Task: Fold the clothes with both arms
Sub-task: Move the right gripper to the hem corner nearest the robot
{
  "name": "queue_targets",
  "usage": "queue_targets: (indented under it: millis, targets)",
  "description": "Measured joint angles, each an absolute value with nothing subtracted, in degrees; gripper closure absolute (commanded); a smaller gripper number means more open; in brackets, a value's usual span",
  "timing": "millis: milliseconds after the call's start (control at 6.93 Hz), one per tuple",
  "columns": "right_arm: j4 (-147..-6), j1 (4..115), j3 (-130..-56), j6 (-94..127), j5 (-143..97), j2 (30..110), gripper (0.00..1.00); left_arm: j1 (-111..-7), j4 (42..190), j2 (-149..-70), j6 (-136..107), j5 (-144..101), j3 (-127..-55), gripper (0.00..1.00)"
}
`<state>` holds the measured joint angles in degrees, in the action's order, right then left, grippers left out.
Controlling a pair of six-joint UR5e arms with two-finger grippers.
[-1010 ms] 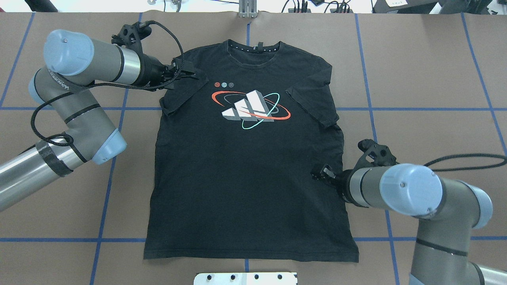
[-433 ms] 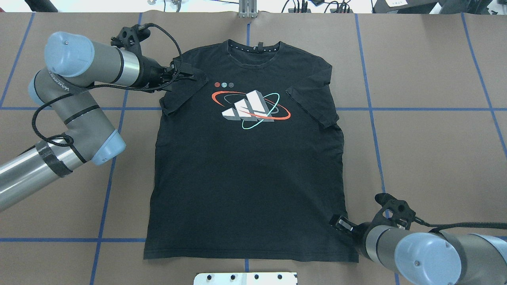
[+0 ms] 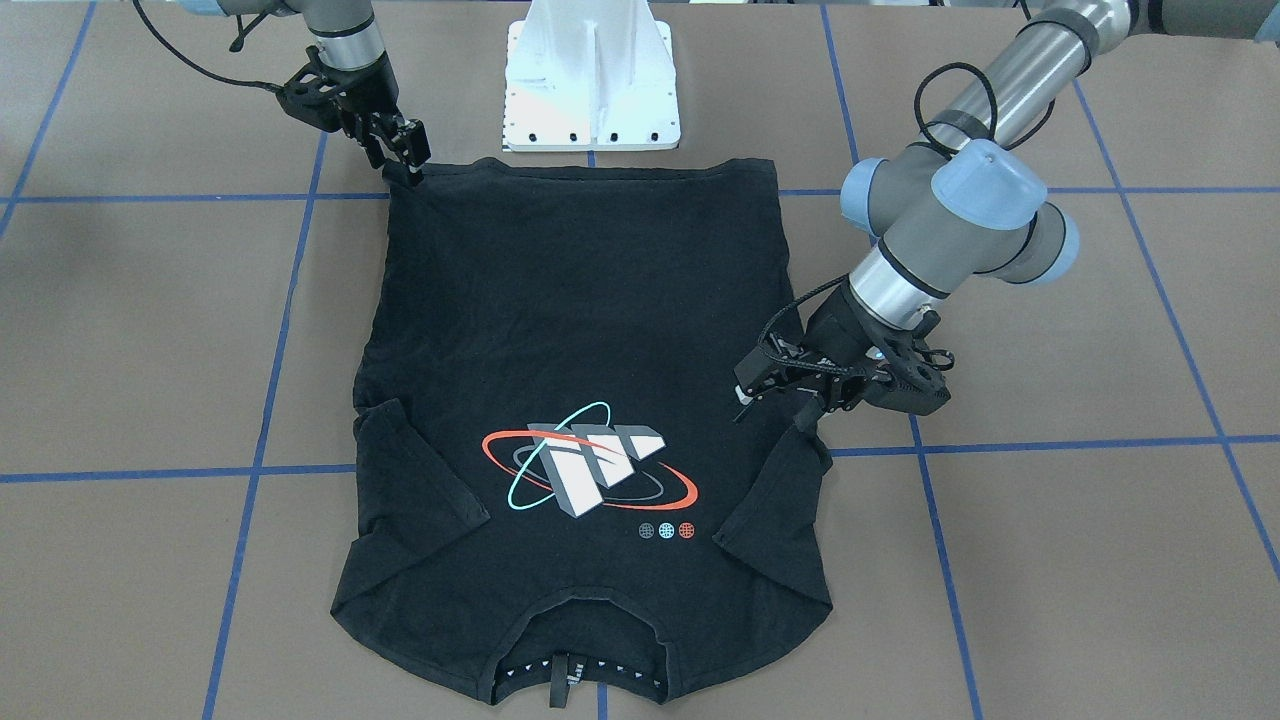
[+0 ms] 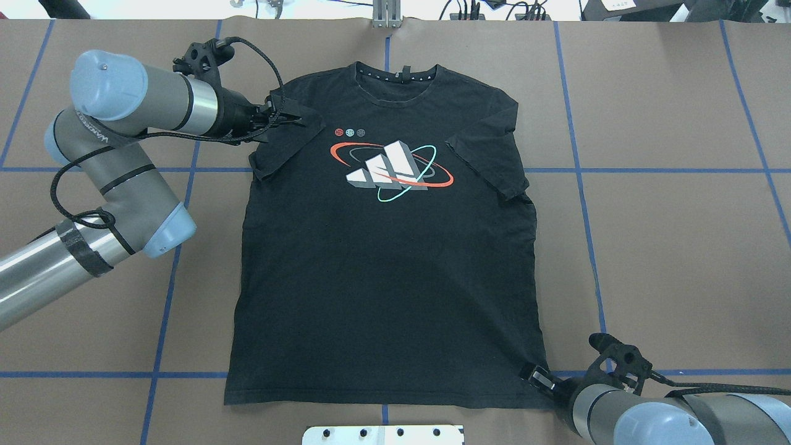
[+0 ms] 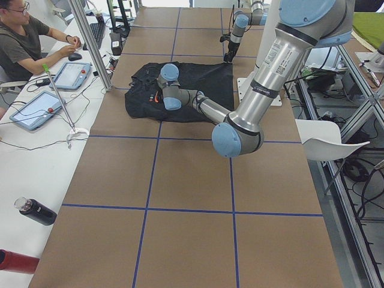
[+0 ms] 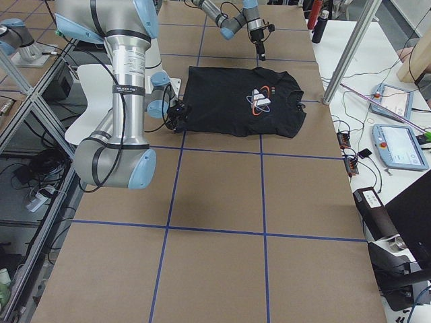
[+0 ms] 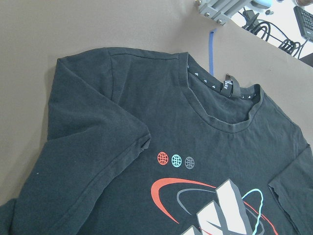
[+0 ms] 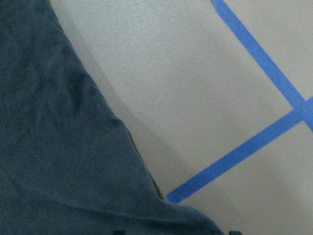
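The black T-shirt (image 4: 383, 278) lies flat, print up, on the brown worktop (image 4: 680, 216), with its collar on the far side. The left hand (image 4: 290, 116) hangs over the far-left sleeve, its 2 fingers spread. The right hand (image 4: 539, 377), also spread, sits low at the near-right hem corner.

T-shirt (image 4: 383, 278) is laid flat mid-worktop (image 4: 680, 216), collar away from the robot, hem beside base plate (image 4: 383, 434). Left pincer (image 4: 290, 116) is positioned over robot-left sleeve, right pincer (image 4: 536, 375) at robot-right hem corner.
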<state>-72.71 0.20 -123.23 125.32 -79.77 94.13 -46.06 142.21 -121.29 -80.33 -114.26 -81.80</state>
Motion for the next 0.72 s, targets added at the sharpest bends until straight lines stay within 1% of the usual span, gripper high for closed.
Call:
queue_targets:
  millis: [722]
  targets:
    - [-72.8, -1.09, -122.93, 127.73, -79.7, 94.92, 0.26, -45.74, 142.21, -121.38, -80.42, -114.09, -81.06, 0.0]
